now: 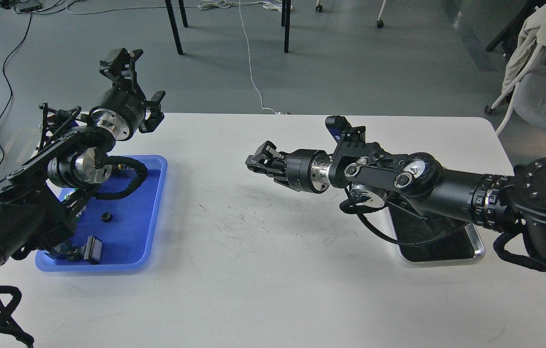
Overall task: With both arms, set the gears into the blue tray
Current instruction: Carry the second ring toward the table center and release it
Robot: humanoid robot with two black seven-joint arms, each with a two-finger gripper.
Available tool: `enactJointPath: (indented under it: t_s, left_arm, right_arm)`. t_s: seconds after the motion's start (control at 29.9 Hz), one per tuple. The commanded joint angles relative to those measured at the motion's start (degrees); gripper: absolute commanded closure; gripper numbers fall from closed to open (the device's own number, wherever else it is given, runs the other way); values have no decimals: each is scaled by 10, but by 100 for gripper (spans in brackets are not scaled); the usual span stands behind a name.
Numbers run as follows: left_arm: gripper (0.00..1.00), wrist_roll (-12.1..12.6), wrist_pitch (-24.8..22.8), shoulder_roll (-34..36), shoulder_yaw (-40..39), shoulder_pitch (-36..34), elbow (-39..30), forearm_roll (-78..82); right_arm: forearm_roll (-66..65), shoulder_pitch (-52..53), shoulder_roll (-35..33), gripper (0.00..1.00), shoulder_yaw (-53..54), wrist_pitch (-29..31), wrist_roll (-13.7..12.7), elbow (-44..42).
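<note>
One small black gear [105, 217] lies in the middle of the blue tray [152, 212] at the table's left. My left gripper [121, 58] is raised above and behind the tray's far end, open and empty. My right arm reaches across the table, and its gripper [252, 163] hovers over the table's middle, pointing left toward the tray, still well to the right of it. Its fingers look shut together. No gear shows between them.
A black and grey part [91, 249] lies at the near end of the blue tray. The shiny steel tray [476, 252] at the right is mostly covered by my right arm. Chair legs and cables are on the floor beyond the table.
</note>
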Motion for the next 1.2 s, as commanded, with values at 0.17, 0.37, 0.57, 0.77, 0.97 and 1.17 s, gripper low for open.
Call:
enactJointPath:
  t_s: [0.17,0.37,0.57,0.77,0.97,1.17]
  left_arm:
    - [2,-1,0,5,-4,2,0,0]
    - [2,-1,0,4,-5,2,0,0]
    - [2,-1,0,3,-5,2,0,0]
    - [2,-1,0,1,-5,1,0,0]
    - [2,-1,1,-1,-3,1,0,0]
    - [2,0,0,2,-1,0,0,0]
  right_arm:
    - [-1,-29,1,98,3,-11,-6,34]
    - [-6,-32,1,97,2,-10,-13,40]
    - [-6,-32,1,90,2,-9,-16,42]
    - [0,-32,1,13,1,-12,-16,42]
    - [0,-23,1,7,4,-12,-14,33]
    - [1,3,1,6,65,-9,-12,31]
